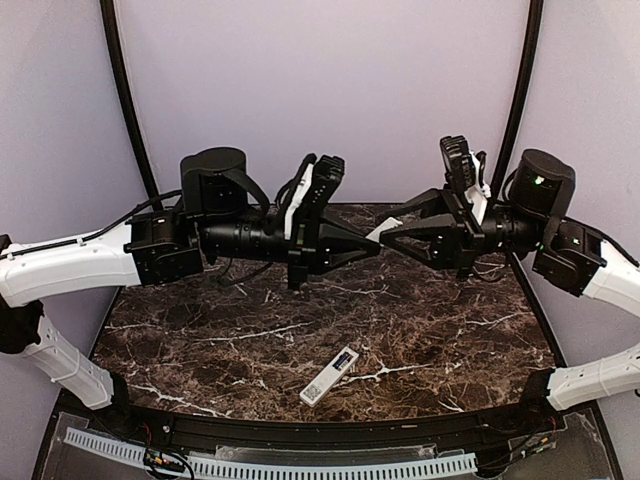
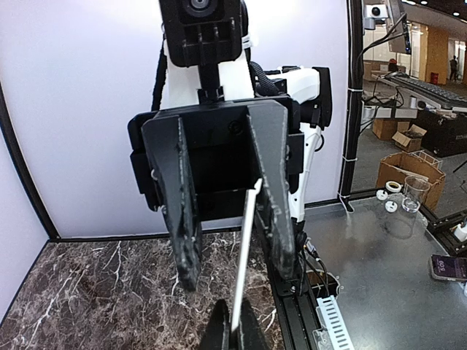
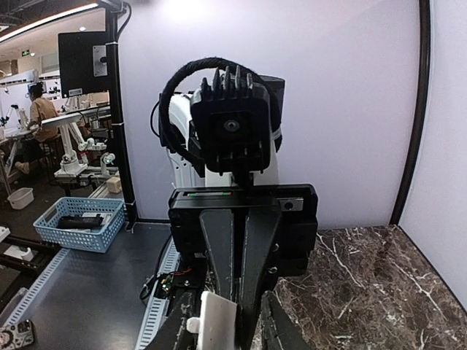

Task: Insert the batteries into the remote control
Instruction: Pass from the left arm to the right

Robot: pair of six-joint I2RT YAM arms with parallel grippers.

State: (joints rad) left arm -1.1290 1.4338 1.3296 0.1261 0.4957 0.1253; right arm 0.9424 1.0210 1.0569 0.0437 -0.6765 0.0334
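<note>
**Desk:** Where are we with the batteries?

**Me:** Not at them yet, by my judgement. The remote control [image 1: 330,375] lies flat on the table [image 1: 200,340], near its front edge and about midway along. It has a small dark patch at its far end, and nothing is touching it. I can't find the batteries in any view.

**Desk:** And the arms?

**Me:** Both are up in the air over the back half of the table, nose to nose. My left gripper [image 1: 370,243] is pinched tight on a thin white panel [image 2: 246,240]. I take it for the battery cover, though I can't be sure. My right gripper [image 2: 235,264] has its jaws spread on either side of that panel. One finger touches the panel's far end and the other stands off it.

**Desk:** So a handover?

**Me:** That's my reading: the cover is being dealt with and loading hasn't begun. Next I'd want one gripper alone holding the panel, then to set it down on the table and go looking for the batteries. The panel looks thin and slick, so a sloppy release could drop it.
</note>
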